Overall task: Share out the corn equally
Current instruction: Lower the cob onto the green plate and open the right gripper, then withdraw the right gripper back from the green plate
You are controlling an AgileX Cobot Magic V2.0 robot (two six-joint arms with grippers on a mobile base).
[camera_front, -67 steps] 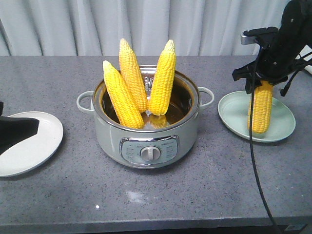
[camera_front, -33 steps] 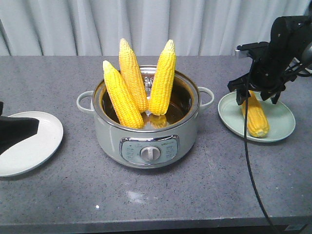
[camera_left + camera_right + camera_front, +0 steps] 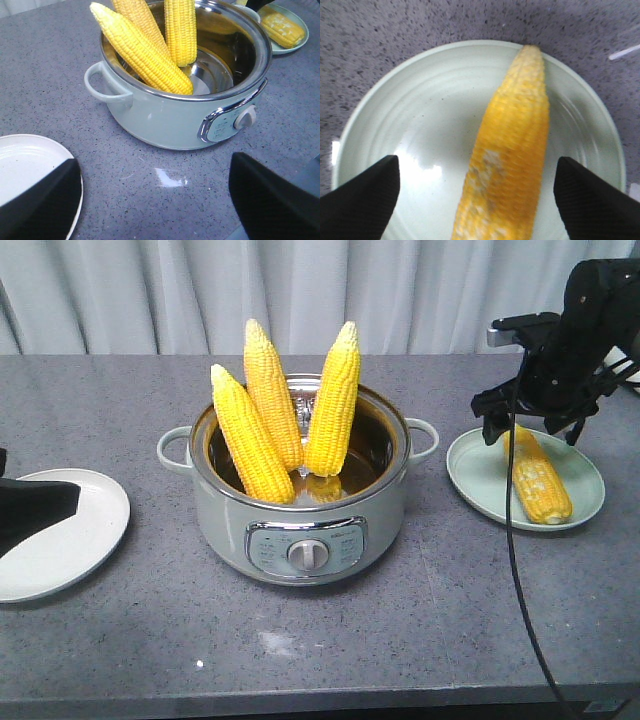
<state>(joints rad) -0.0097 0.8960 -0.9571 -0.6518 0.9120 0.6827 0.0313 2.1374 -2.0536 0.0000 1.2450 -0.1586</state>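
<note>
Table [image 3: 120, 640]: bare grey surface along the front edge and on both sides of the pot [image 3: 300, 525]
Pot mouth: left and middle blocked by 3 cobs [image 3: 250, 440] standing tilted, tips well above the rim; right part of the bowl open
White plate [image 3: 75, 530]: face bare; left gripper [image 3: 155, 205] spread wide, 1 finger over its rim
Green plate [image 3: 470, 475]: 1 cob [image 3: 540, 480] lying diagonally; right gripper [image 3: 532, 428] above its far tip, fingers apart and off it
Black cable [image 3: 515, 570]: hangs across the green plate

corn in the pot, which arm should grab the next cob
Left, probably. The left gripper, jaws open, faces the corn in the pot, and its white plate holds none. The right gripper hovers over the green plate, which has one cob.
</note>
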